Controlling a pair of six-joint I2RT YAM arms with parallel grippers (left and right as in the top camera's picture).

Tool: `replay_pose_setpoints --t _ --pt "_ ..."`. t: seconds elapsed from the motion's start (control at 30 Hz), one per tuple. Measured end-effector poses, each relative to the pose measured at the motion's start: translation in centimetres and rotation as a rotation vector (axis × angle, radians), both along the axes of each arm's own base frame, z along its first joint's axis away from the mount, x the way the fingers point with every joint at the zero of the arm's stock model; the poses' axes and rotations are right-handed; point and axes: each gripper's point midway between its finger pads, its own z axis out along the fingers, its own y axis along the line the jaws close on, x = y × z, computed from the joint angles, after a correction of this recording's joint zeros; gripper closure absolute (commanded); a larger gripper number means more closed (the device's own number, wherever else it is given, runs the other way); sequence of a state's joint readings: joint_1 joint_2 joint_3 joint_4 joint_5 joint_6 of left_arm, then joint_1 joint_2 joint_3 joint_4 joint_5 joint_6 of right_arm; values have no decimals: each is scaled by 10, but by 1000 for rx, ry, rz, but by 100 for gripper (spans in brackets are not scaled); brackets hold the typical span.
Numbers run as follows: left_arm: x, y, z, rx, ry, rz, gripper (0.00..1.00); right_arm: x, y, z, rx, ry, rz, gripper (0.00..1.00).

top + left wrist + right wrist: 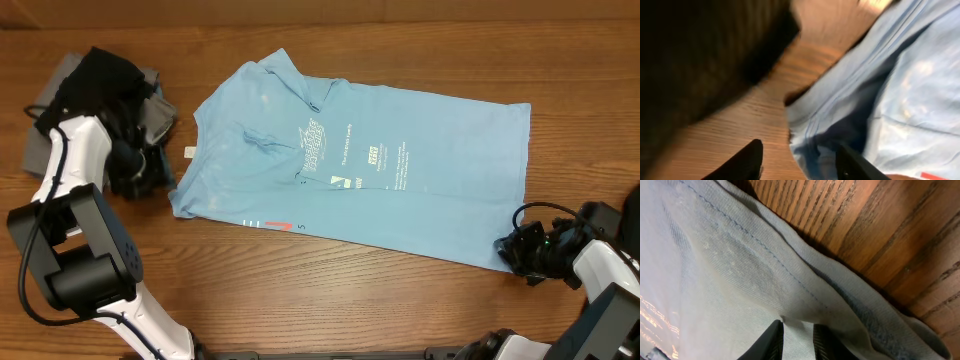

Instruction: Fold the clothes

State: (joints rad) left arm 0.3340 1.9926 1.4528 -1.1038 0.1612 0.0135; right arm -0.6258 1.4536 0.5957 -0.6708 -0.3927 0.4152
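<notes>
The light blue T-shirt with white lettering lies spread on the wooden table, collar toward the left. My left gripper sits at the shirt's left edge. In the left wrist view its jaws are open, with the shirt's edge lying between them. My right gripper is at the shirt's front right corner. In the right wrist view its fingers are part open on the blue fabric just inside the hem.
A pile of black and grey garments lies at the far left, just beside my left arm; it shows as a dark blur in the left wrist view. Bare wood table runs along the front.
</notes>
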Motion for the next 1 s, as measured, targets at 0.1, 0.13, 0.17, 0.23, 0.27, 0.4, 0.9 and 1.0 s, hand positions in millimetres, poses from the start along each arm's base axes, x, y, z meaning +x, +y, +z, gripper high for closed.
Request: replay_pose_setpoints --t 0.1,0.13,0.17,0.23,0.27,0.4,0.9,1.0 --pt "-14 -8 -23 -26 21 5 52 0 0 0 -1 0 0 75" --pt "-15 -9 -28 -28 19 8 56 0 0 0 -1 0 0 75" --pt "-16 -10 -34 -28 12 10 60 0 0 0 -1 1 -1 75" --pt "-13 -9 -36 -17 -13 19 79 0 0 0 -1 1 0 75" --pt "-12 -8 -37 -12 -25 23 87 0 -1 0 -2 2 -1 75" --pt "-13 -3 -39 27 -41 42 96 0 -1 0 -3 3 -3 75" --pt "-7 24 -29 150 -32 98 94 -2 -3 0 -17 17 -5 75" --pt "-5 28 -23 166 -25 106 87 -3 -3 0 -17 21 -5 75"
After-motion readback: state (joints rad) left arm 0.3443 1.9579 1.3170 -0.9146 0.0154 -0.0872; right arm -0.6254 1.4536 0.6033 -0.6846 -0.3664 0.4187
